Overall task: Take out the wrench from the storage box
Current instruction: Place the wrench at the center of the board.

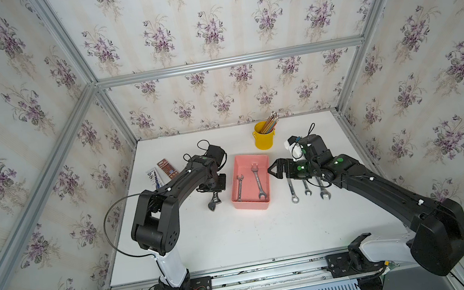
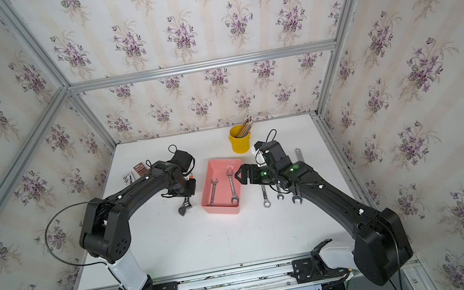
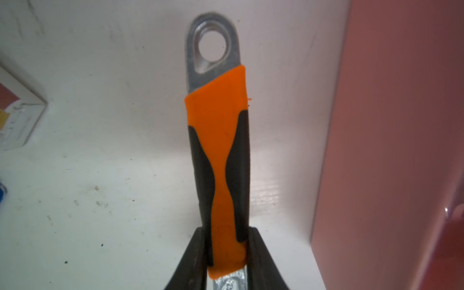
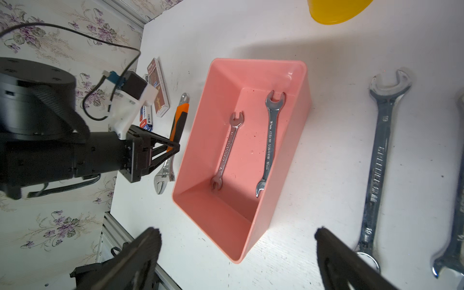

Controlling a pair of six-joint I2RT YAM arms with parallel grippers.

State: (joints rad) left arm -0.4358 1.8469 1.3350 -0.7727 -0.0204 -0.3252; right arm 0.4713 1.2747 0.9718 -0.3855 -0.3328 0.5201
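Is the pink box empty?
No, a small wrench and a bigger wrench lie inside the box.

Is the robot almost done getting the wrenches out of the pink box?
Partly. Looks done: three wrenches lie on the table beside the storage box. In hand: the left gripper is shut on an orange-handled adjustable wrench, outside the box. Left: two wrenches lie inside; the right gripper hangs open by the box's edge.

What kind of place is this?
Probably a robot test cell, not a real room: wallpaper panels on an aluminium frame, two arms bolted to a rail, a white table holding wrenches.
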